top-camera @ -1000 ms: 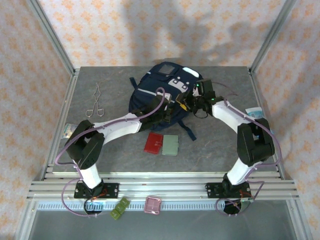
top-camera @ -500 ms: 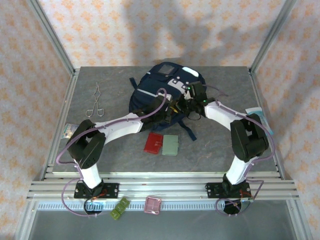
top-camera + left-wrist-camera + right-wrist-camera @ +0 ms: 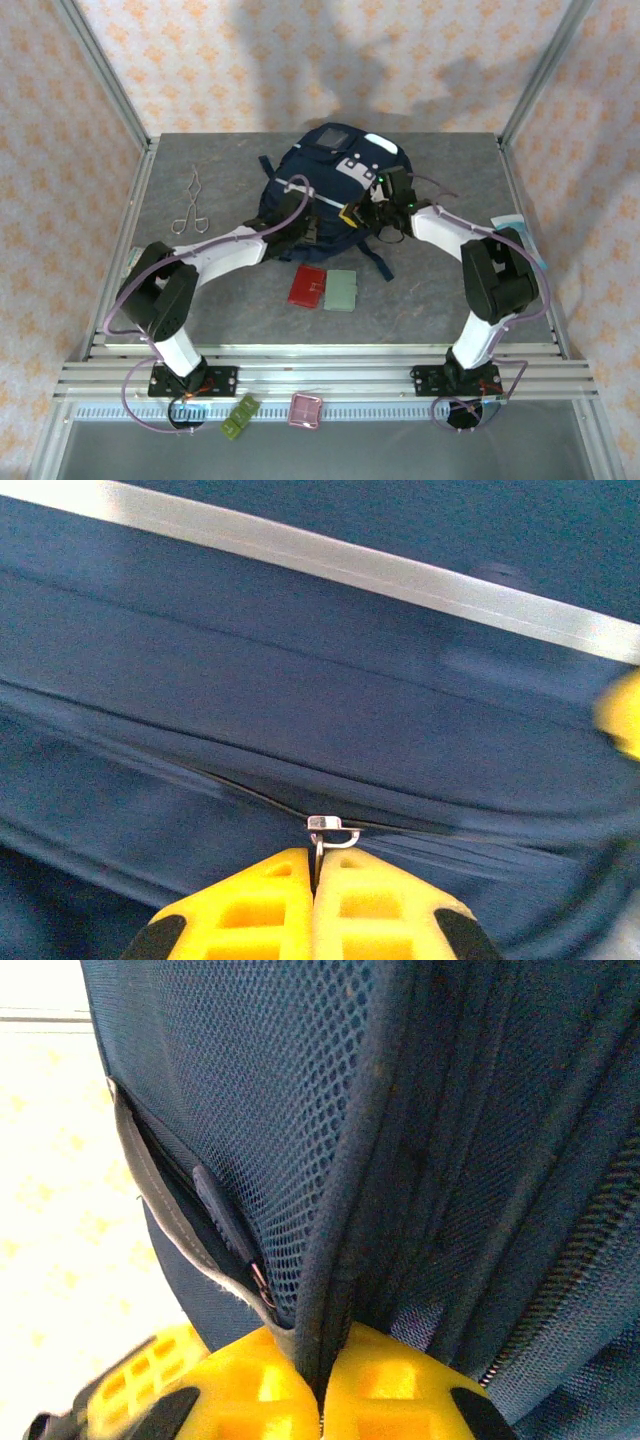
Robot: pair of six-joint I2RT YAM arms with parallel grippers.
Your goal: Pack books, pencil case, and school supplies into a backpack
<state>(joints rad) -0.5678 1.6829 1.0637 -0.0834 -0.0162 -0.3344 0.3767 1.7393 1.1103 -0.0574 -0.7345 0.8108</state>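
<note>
The navy backpack (image 3: 330,180) lies at the back middle of the table. My left gripper (image 3: 313,226) is at its front edge, shut on the metal zipper pull (image 3: 322,832) of a closed zip; the yellow fingertips (image 3: 275,880) meet around the pull ring. My right gripper (image 3: 366,212) is just to the right, shut on a thick piped seam (image 3: 335,1290) of the backpack beside its mesh panel. Two school supplies, a red case (image 3: 307,286) and a pale green case (image 3: 341,290), lie flat side by side in front of the backpack. The books and the pencil case are out of view.
A thin metal scissor-like tool (image 3: 189,203) lies at the back left. A light-blue packet (image 3: 508,225) sits at the right table edge. Dark backpack straps (image 3: 378,262) trail toward the cases. Small green (image 3: 240,415) and pink (image 3: 305,410) items sit below the rail.
My right gripper moved left onto the backpack and shut on its seam. The left arm moved clearly left, still holding the zipper pull.
</note>
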